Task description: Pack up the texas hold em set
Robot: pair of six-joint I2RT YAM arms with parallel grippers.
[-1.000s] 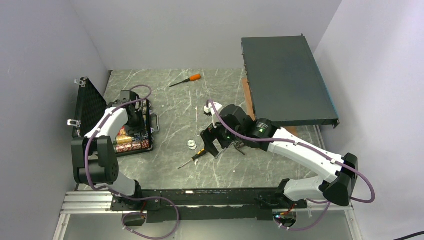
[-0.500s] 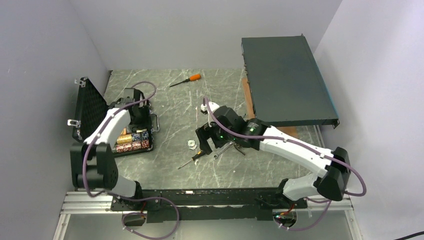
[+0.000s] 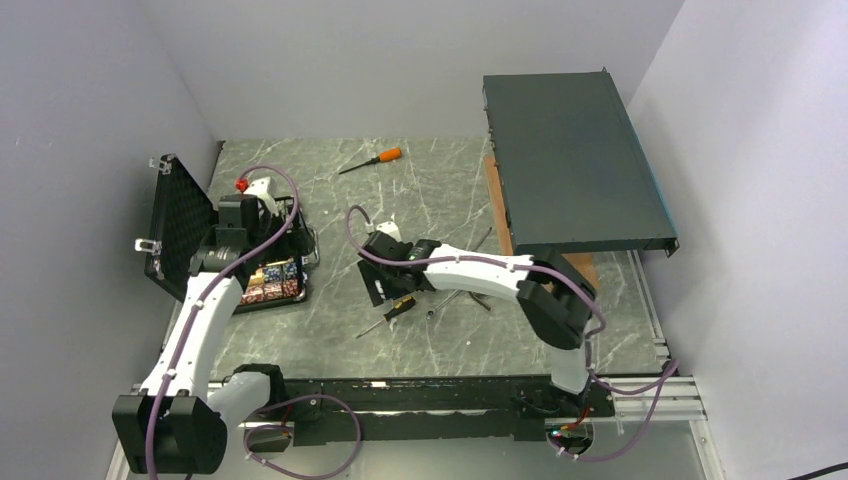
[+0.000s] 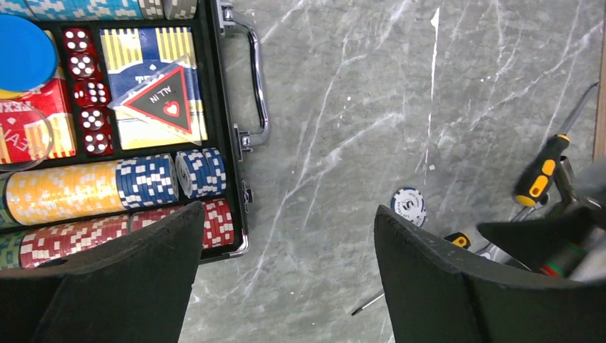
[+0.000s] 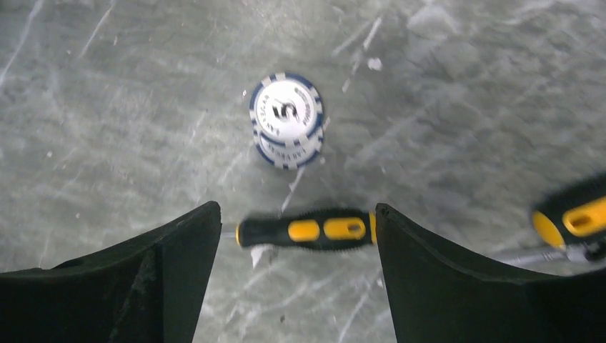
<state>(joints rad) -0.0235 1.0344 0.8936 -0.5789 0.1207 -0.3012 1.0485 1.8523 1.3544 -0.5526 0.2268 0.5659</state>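
The black case (image 3: 300,292) lies open at the left, its foam lid (image 3: 178,222) raised. The left wrist view shows rows of poker chips (image 4: 86,189), red dice (image 4: 86,93), card packs (image 4: 154,86) and a blue disc (image 4: 25,43) inside. My left gripper (image 4: 287,214) hangs open above the case's right edge with nothing between its fingers. A small stack of white-and-blue chips (image 5: 287,118) sits on the table just ahead of my right gripper (image 5: 296,211), which is open. A yellow-handled screwdriver (image 5: 307,229) lies on the table below, between its fingertips.
A large dark flat rack box (image 3: 575,160) rests on a wooden board (image 3: 492,195) at the back right. An orange-handled screwdriver (image 3: 372,160) lies at the back. Metal tools (image 3: 455,298) and the yellow-handled screwdriver (image 3: 400,306) lie mid-table by the right arm.
My left gripper has lifted back from the case and opened wide. My right arm has swung left to the loose chip stack, its jaws a little narrower.
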